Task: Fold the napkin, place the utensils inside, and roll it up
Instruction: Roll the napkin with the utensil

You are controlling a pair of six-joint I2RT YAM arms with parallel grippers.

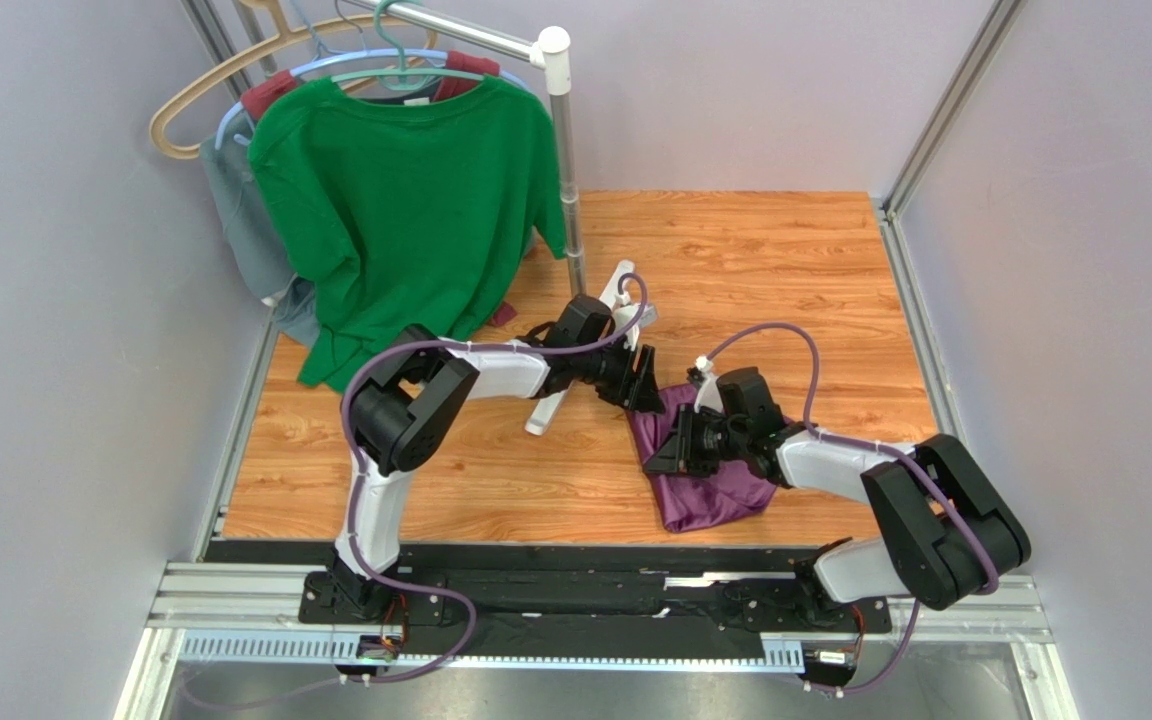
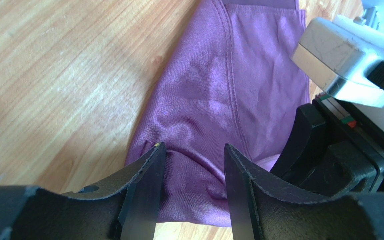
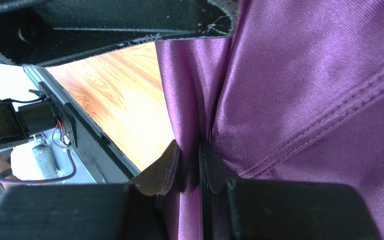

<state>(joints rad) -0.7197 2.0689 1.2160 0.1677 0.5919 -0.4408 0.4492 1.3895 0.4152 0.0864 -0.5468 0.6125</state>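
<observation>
R fingers [image 3: 166, 170] pinched tight on fold of dark purple thin-cloth napkin [image 1: 710, 488]; L fingers [image 2: 146, 180] half open, empty, over its far-left edge — wood tabletop [image 1: 778, 285] beyond.

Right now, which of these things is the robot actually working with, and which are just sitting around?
Part of the job:
- napkin, purple, pinched in the right tool
- left tool, open at the napkin's edge
- no spoon shows in any view

Just lying about:
- green shirt
- grey garment
- maroon garment
- hangers
- rail
</observation>
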